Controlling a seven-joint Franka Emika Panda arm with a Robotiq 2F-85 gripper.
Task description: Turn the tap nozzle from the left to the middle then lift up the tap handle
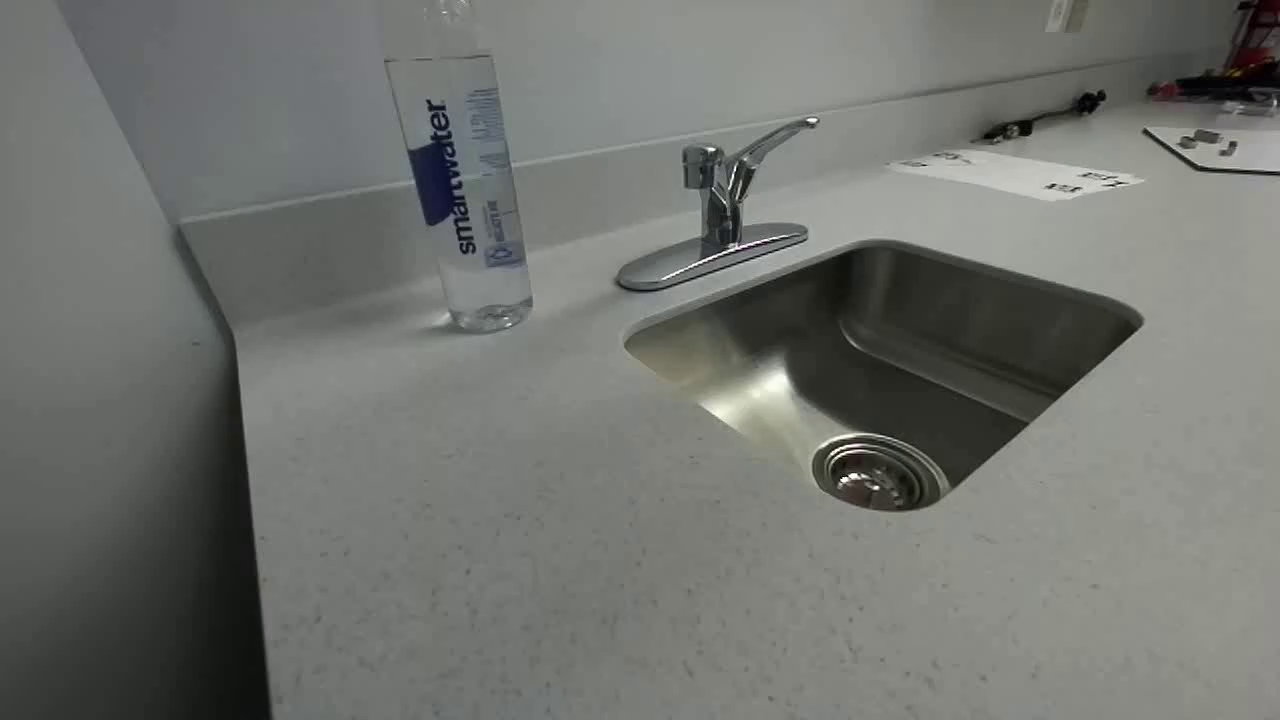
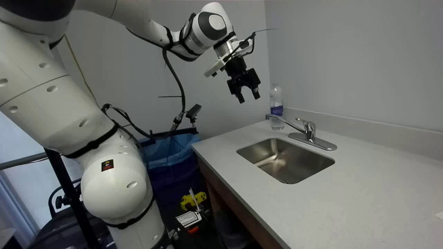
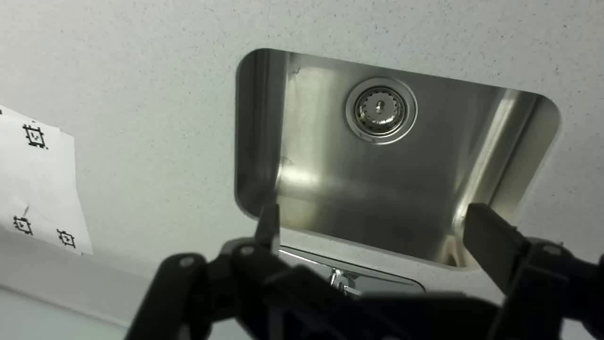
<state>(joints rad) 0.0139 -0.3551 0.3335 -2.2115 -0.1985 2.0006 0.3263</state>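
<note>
Keeping a thick, rounded white jointed arm (image 2: 59, 103), banded in black, bent at the upper left of an exterior view. Angling a white-and-silver wrist (image 2: 223, 49) downward from the arm's far end and hanging a black two-fingered gripper (image 2: 249, 98), slightly tilted, below it. Spreading both dark, blunt fingers (image 3: 490, 241) well apart in the wrist view.
</note>
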